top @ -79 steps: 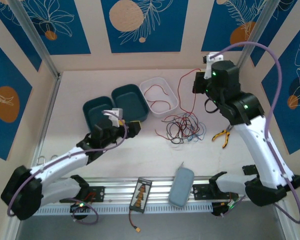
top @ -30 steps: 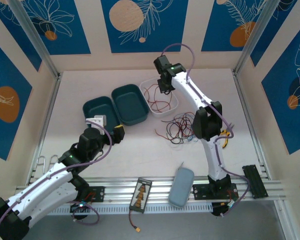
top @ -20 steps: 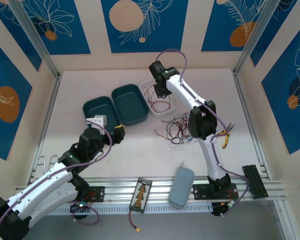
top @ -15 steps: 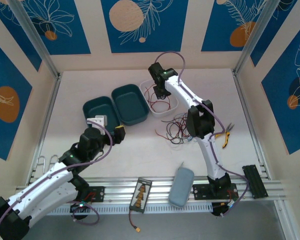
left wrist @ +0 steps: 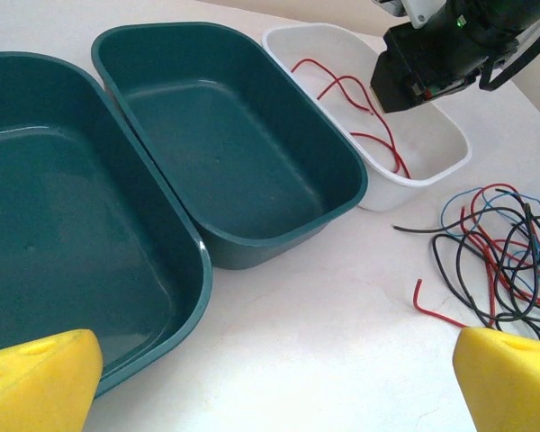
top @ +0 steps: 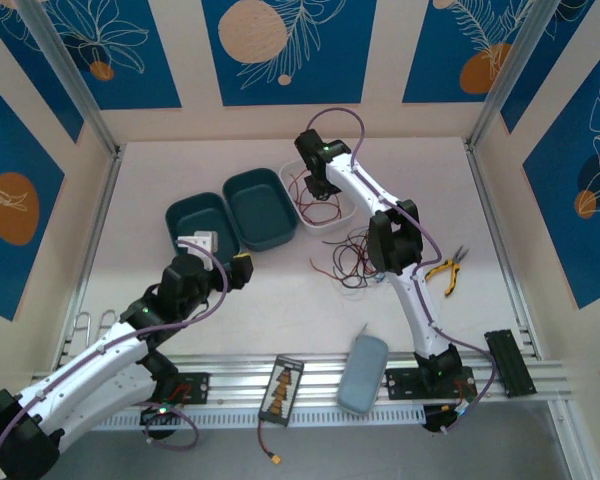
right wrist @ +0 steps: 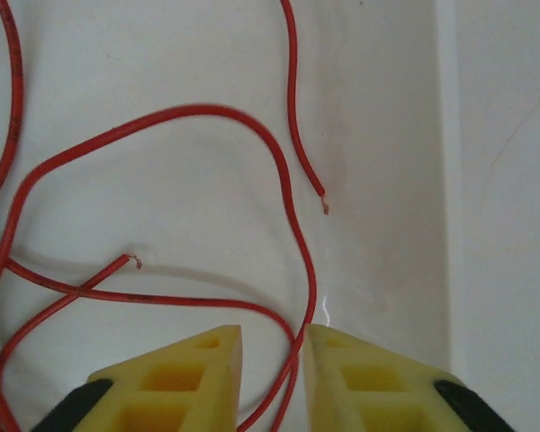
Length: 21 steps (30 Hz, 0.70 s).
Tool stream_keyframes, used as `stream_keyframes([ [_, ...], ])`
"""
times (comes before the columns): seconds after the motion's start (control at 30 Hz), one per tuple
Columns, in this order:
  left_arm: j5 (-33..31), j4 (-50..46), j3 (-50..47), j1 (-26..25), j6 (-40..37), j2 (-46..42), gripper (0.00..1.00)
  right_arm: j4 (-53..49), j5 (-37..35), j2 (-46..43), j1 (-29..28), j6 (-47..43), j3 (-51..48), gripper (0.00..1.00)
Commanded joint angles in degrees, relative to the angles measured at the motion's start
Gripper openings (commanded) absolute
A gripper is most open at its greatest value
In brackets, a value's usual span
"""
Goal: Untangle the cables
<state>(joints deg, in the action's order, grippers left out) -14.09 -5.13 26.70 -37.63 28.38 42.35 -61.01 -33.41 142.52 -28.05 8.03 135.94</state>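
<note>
The cables [top: 365,255] lie as a loose tangle of red, black and blue wires on the table right of centre, also seen in the left wrist view [left wrist: 499,252]. Separate red wires [top: 318,198] [left wrist: 360,117] rest in the white tray [top: 348,205]. My right gripper [top: 321,186] reaches down into that tray. Its yellow jaws [right wrist: 273,340] stand slightly apart, and a red wire [right wrist: 292,270] runs through the gap, touching the right finger. My left gripper [top: 236,266] [left wrist: 274,378] hovers wide open and empty over the table, in front of the teal trays.
Two teal trays [top: 195,222] [top: 261,206] stand left of the white tray, both without wires. Yellow-handled pliers [top: 445,268] lie right of the tangle. A grey case [top: 362,372] and a small board [top: 281,388] sit on the front rail.
My right arm swung from the right side over to the white tray and lowered into it. Its jaws have just parted a little around the red wire. My left arm drew back slightly.
</note>
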Motion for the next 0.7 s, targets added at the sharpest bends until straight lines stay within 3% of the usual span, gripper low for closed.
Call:
stream_keyframes([
  [0.0,0.6,1.9,-0.2,0.5,-0.4,0.4,1.00,-1.9,0.3,-0.6,0.4,0.1,2.0,0.33],
  [0.37,0.9,2.8,-0.1,0.5,-0.5,1.7,1.00,-2.1,0.1,-10.8,-0.6,3.4,-4.0,0.54],
  [0.5,0.9,3.2,-0.2,0.5,-0.3,2.3,1.00,0.0,0.9,-18.1,-1.2,7.1,-11.8,0.58],
  [0.67,1.2,4.3,-0.4,0.5,0.2,3.5,1.00,4.5,2.1,-28.8,-1.3,11.9,-25.7,0.72],
])
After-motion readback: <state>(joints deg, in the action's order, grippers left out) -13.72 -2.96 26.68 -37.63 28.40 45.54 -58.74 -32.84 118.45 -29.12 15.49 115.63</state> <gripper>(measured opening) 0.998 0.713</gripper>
